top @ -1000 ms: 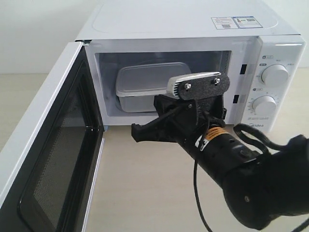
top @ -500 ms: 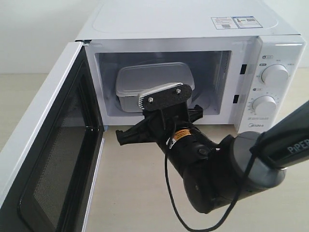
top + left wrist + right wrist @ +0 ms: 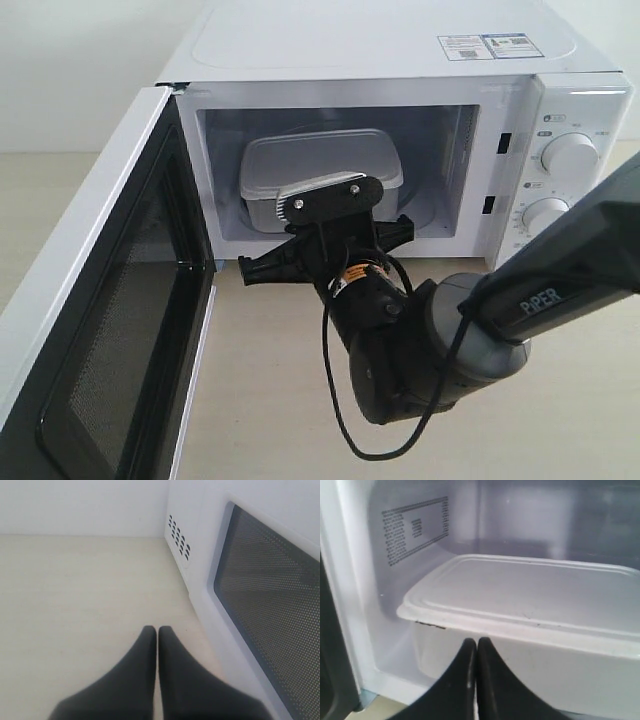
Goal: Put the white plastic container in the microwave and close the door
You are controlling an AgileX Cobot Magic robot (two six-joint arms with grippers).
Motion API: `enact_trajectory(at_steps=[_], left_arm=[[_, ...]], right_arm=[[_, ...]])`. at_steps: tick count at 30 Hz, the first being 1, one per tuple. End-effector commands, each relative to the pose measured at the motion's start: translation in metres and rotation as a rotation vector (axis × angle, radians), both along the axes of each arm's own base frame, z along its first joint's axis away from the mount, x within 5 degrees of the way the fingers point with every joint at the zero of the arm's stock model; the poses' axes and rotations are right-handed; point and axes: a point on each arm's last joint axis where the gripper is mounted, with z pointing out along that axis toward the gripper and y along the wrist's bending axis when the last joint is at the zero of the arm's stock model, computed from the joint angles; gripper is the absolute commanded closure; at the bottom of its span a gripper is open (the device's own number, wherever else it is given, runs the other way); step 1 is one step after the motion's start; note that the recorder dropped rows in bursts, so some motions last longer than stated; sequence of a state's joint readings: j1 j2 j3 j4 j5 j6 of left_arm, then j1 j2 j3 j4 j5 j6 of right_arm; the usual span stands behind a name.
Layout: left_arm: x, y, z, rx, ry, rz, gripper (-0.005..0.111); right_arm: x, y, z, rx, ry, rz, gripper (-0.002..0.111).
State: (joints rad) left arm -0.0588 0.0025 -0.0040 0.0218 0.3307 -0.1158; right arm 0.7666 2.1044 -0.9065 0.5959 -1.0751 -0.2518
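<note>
Seeing a white microwave point(image 3: 400, 50), a white plastic container point(image 3: 320, 160), a white door point(image 3: 90, 235) with a dark dotted window point(image 3: 270, 595), a cream tabletop point(image 3: 260, 400).

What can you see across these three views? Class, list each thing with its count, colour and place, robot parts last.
microwave: one, white, at the table's back, cavity open.
door: one, white with dark window, swung open on the exterior view's left.
white plastic container: one, white, inside the cavity, lid on.
dials: two, white, right panel, one above the other.
stickers: two, mixed colours, on the microwave's top.
table: one, pale beige, under everything.
right arm: one, grey and black, before the cavity.
right gripper: one, black, shut, pointing at the container's front wall.
left gripper: one, black, shut, over the table beside the door's outer face.
</note>
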Motion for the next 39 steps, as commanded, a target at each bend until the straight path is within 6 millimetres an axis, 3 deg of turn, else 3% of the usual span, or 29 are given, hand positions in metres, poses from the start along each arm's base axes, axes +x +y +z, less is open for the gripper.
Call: enact_trajectory(at_steps=[1, 15, 24, 39], left_arm=[[0.0, 0.0, 0.0, 0.002, -0.015, -0.007, 0.103], [0.0, 0.0, 0.0, 0.002, -0.015, -0.007, 0.103], [0.0, 0.0, 0.0, 0.002, -0.015, -0.007, 0.103], [0.0, 0.0, 0.0, 0.002, -0.015, -0.007, 0.103]], right_arm=[[0.004, -0.002, -0.003, 0.004, -0.019, -0.041, 0.108], [0.028, -0.008, -0.007, 0.012, -0.008, -0.075, 0.108], [0.039, -0.025, -0.007, 0.01, -0.004, -0.118, 0.108], [0.049, -0.011, 0.0, 0.019, 0.014, -0.057, 0.108]])
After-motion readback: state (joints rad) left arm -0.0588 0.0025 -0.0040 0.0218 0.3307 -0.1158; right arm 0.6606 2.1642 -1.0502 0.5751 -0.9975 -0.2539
